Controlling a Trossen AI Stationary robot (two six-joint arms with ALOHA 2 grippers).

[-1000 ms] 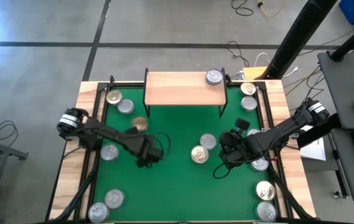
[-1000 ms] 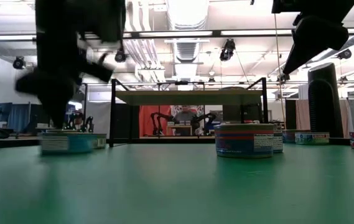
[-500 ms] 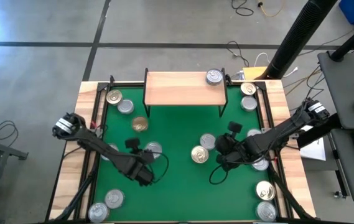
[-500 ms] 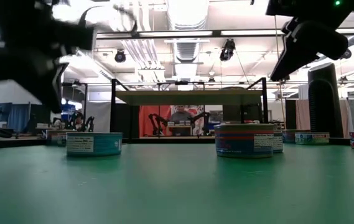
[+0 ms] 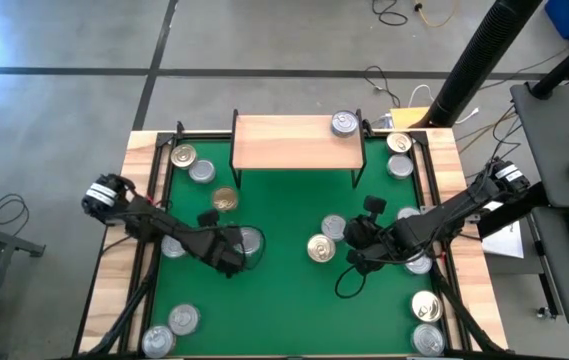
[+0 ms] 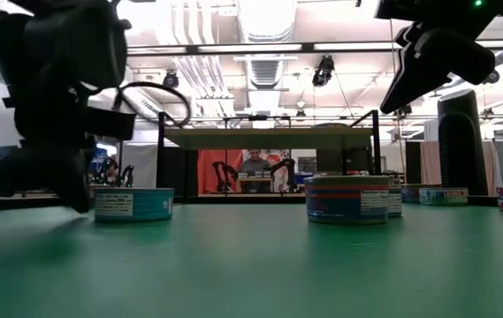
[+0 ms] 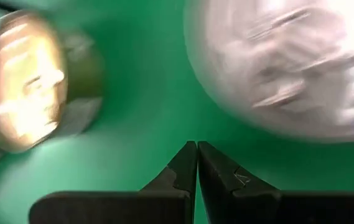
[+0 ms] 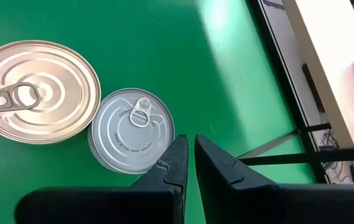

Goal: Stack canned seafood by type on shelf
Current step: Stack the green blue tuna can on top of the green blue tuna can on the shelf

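Round tins of canned seafood lie scattered on the green mat. The shelf (image 5: 297, 142), a light-wood board on black legs, stands at the far edge with one silver tin (image 5: 344, 123) on its right end. My left gripper (image 5: 231, 256) is shut and low over the mat, just on the near left side of a silver tin (image 5: 250, 241), with a gold tin (image 7: 24, 81) farther off. My right gripper (image 5: 350, 240) is shut and hangs well above the mat (image 6: 428, 66), over a small silver tin (image 8: 132, 130) and a larger gold tin (image 8: 37, 90).
More tins stand along the mat's left edge (image 5: 192, 163), near left corner (image 5: 171, 330), right edge (image 5: 399, 155) and near right corner (image 5: 426, 320). A black frame and wooden border ring the mat. The middle of the mat's near edge is bare.
My left gripper has drawn back toward the near edge, uncovering the silver tin that it stood over. It has then come back beside that tin and sunk close to the mat. In the low view that tin stands farther right than before. My right gripper has tipped a little.
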